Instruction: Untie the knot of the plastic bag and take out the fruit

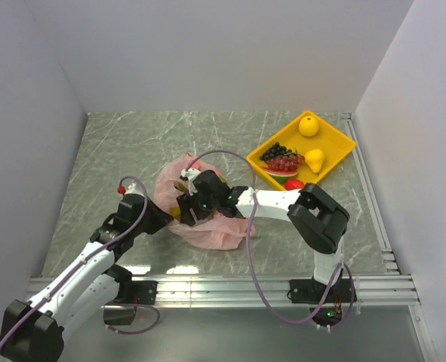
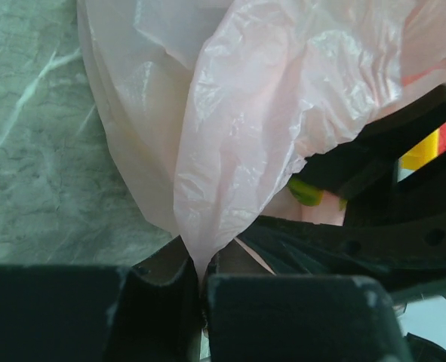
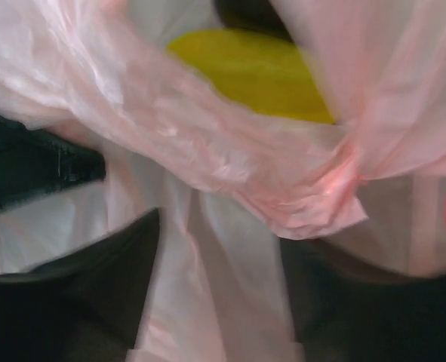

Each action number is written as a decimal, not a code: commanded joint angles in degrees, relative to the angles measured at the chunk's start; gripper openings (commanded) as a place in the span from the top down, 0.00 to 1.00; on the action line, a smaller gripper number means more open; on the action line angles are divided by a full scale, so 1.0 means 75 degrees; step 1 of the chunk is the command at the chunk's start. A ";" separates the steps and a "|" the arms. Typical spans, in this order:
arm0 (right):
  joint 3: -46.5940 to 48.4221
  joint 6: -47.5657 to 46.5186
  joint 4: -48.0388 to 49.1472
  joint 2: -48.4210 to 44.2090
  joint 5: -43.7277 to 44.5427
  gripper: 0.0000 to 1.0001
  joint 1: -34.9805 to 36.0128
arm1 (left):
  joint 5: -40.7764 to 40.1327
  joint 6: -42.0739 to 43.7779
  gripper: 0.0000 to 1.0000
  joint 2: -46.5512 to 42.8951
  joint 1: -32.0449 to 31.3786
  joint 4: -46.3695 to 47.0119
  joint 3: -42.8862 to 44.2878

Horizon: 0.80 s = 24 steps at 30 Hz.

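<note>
The pink plastic bag (image 1: pixel 211 226) lies crumpled at the table's middle. My left gripper (image 1: pixel 170 213) sits at its left side. In the left wrist view that gripper (image 2: pixel 201 275) is shut on a pulled-up fold of the bag (image 2: pixel 268 113). My right gripper (image 1: pixel 198 202) reaches into the bag from the right; its jaws (image 3: pixel 219 286) stand open with loose bag film (image 3: pixel 207 151) between them. A yellow fruit (image 3: pixel 253 68) shows inside the bag ahead of it. A bunched twist of film (image 3: pixel 313 192) hangs just above the jaws; whether it is a tied knot I cannot tell.
A yellow tray (image 1: pixel 336 139) at the back right holds a round yellow fruit (image 1: pixel 309 125), a yellow pear (image 1: pixel 314 159), grape bunches (image 1: pixel 280 157) and a watermelon slice (image 1: pixel 281 173). White walls close in the marbled table (image 1: pixel 117 151) on three sides.
</note>
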 commanded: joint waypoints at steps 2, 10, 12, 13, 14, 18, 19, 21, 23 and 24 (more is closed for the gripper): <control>0.0408 -0.0172 0.1158 0.0202 0.0674 0.12 -0.0019 | -0.0007 0.0017 0.91 0.0228 -0.0023 0.0113 0.0140; 0.0876 -0.0115 0.1640 0.0847 0.0968 0.03 -0.0030 | 0.0158 0.0146 0.89 0.0579 -0.0023 0.0242 0.0093; 0.0843 0.0142 0.1849 0.0965 0.1237 0.03 -0.0030 | 0.0228 0.0170 0.89 0.0673 -0.0023 0.0289 0.0093; 0.0808 0.0225 0.2106 0.0988 0.1284 0.03 -0.0030 | 0.0252 0.0193 0.89 0.0720 -0.0023 0.0312 0.0093; 0.0842 0.0307 0.2155 0.1058 0.1307 0.03 -0.0019 | 0.0287 0.0216 0.89 0.0755 -0.0023 0.0347 0.0081; 0.0761 0.1101 0.2635 0.1094 0.1622 0.02 -0.0030 | 0.0392 0.0228 0.89 0.0861 -0.0035 0.0418 0.0069; 0.0633 0.1256 0.2891 0.1059 0.1659 0.03 -0.0030 | 0.0416 0.0228 0.90 0.0849 -0.0035 0.0429 0.0069; 0.0561 0.1758 0.2987 0.0965 0.1892 0.02 -0.0042 | 0.0416 0.0228 0.90 0.0791 -0.0035 0.0441 0.0058; 0.0491 0.2053 0.3081 0.0918 0.2080 0.03 -0.0030 | 0.0451 0.0228 0.90 0.0744 -0.0059 0.0476 0.0046; 0.0607 0.2391 0.2884 0.0953 0.2244 0.04 -0.0019 | 0.0474 0.0228 0.90 0.0721 -0.0082 0.0488 0.0034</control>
